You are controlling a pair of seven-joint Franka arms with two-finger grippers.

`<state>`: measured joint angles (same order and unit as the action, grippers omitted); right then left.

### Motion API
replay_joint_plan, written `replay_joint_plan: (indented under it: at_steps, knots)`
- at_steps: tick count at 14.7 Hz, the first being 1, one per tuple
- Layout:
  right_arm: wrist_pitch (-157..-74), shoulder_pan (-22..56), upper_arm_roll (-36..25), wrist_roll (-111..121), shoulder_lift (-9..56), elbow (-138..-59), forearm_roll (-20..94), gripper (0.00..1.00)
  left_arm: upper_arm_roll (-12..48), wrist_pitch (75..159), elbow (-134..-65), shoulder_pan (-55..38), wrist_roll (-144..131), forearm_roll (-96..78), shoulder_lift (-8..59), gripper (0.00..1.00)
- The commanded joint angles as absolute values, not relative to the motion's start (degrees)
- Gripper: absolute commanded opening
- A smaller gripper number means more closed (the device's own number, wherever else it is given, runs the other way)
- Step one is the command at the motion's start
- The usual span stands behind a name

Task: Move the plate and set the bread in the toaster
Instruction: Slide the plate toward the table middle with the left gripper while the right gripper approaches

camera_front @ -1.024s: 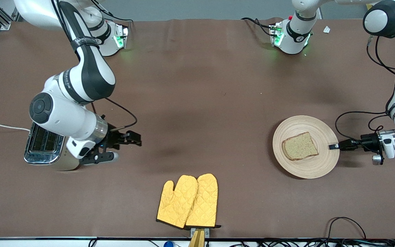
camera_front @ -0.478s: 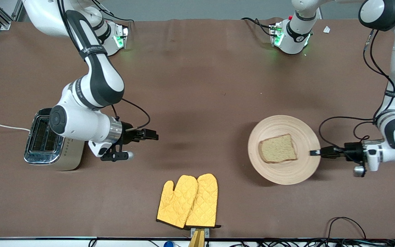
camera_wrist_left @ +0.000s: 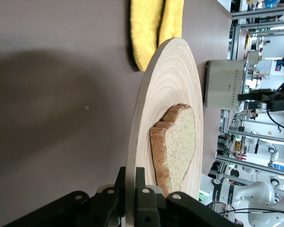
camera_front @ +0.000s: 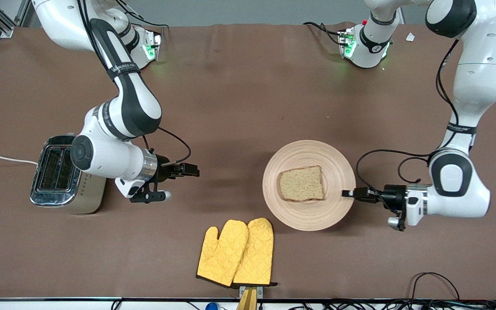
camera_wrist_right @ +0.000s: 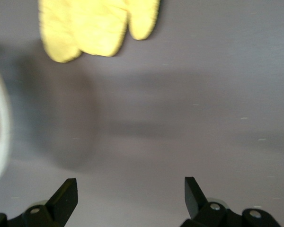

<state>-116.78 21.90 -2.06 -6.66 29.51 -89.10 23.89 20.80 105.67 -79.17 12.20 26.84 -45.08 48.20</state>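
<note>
The pale wooden plate (camera_front: 305, 218) is held up over the middle of the table with the slice of bread (camera_front: 302, 184) flat on it. My left gripper (camera_front: 348, 193) is shut on the plate's rim at the side toward the left arm's end; the left wrist view shows its fingers (camera_wrist_left: 143, 176) pinching the plate's (camera_wrist_left: 165, 85) edge, with the bread (camera_wrist_left: 177, 142) just past them. The cream toaster (camera_front: 58, 174) stands at the right arm's end, slots up. My right gripper (camera_front: 190, 170) hangs open and holds nothing, well above bare table between toaster and plate (camera_wrist_right: 130, 189).
A pair of yellow oven mitts (camera_front: 236, 252) lies nearer to the front camera than the plate, close to the table's edge. The toaster's white cord (camera_front: 2, 158) runs off the right arm's end. Black cables (camera_front: 433, 280) lie at the front edge.
The left gripper has carried the plate and bread from the left arm's end to the table's middle. The right gripper moved away from the toaster toward the middle.
</note>
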Motion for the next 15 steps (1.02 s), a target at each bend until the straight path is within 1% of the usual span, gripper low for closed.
replay_joint_plan:
  at_steps: [1, 3, 6, 8, 10, 12, 15]
  knots:
    - [-117.95, 23.29, -1.93, -10.0, 29.0, -90.44, 16.98, 0.96, 21.09, 108.0, -79.01, 8.89, 26.19, -49.38, 48.51, 0.0]
    - [-118.04, 23.64, -1.93, -10.81, 28.92, -90.44, 15.65, 0.96, 21.09, 111.08, -79.27, 5.2, 24.45, -49.57, 48.34, 0.0]
    - [-118.04, 23.9, -2.02, -10.72, 28.92, -90.44, 14.77, 0.96, 21.18, 112.76, -79.28, 2.56, 23.38, -50.18, 48.78, 0.0]
    - [-118.12, 26.27, -2.02, -14.12, 28.92, -90.44, 6.64, 0.96, 21.09, 113.55, -79.28, 0.01, 23.47, -53.33, 48.87, 0.0]
    - [-118.3, 28.9, -1.85, -23.34, 28.92, -90.35, -2.25, 0.96, 21.18, 113.9, -79.28, -0.88, 23.47, -54.31, 48.95, 0.0]
    - [-119.17, 29.79, -1.76, -26.45, 28.92, -90.26, -3.25, 0.96, 21.18, 115.22, -79.28, -3.41, 23.64, -56.24, 50.27, 0.0]
    - [-119.44, 29.18, -1.67, -26.46, 29.0, -90.26, -3.25, 0.96, 21.09, 122.23, -79.36, -7.98, 24.52, -56.69, 51.67, 0.0]
